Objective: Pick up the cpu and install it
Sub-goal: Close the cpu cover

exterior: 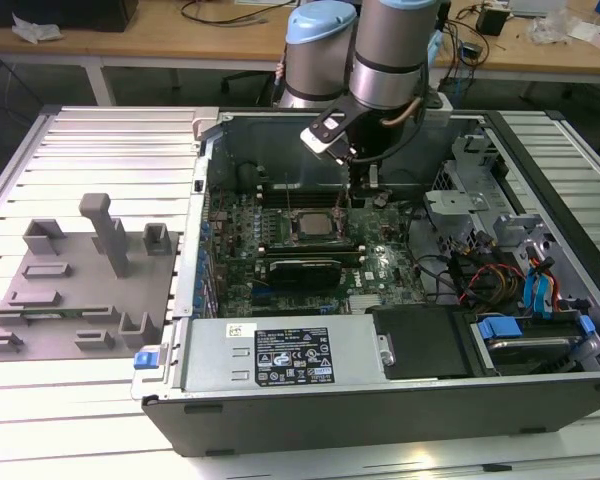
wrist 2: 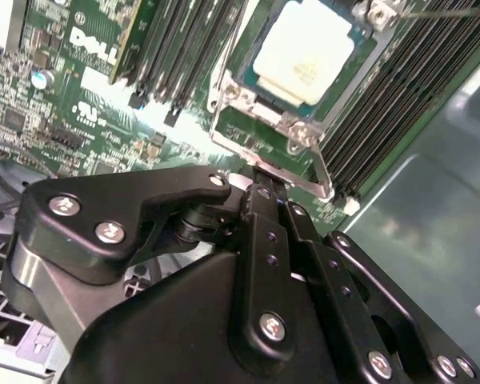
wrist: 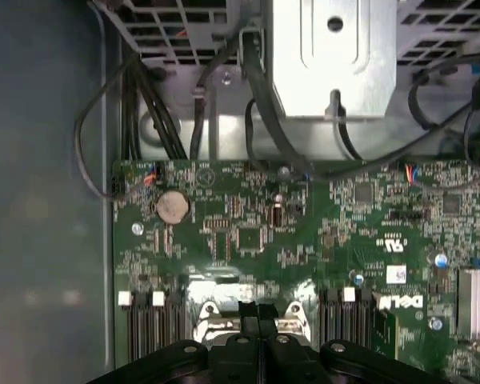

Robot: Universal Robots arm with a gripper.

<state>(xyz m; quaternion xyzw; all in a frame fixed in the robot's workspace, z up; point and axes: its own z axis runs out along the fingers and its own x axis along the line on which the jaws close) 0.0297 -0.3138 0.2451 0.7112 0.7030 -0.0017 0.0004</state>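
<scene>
Two fingers [wrist 2: 256,240] pressed together, empty.
My gripper [wrist 2: 261,179] hangs just beside the socket frame [wrist 2: 228,100] on the motherboard [wrist: 248,232]; the cpu [wrist 2: 304,48] lies flat inside that frame, silver top up, apart from my fingertips.

the exterior view looks down from high and well back over the open computer case [exterior: 310,400] on the counter [exterior: 80,400]. both wrist views hang close above its motherboard [exterior: 380,265] [wrist 2: 80,96] [wrist: 248,232], looking past the fingers [wrist 2: 264,224] [wrist: 250,320]. all three share the cpu socket [exterior: 312,228] [wrist 2: 248,100] [wrist: 208,314].
</scene>
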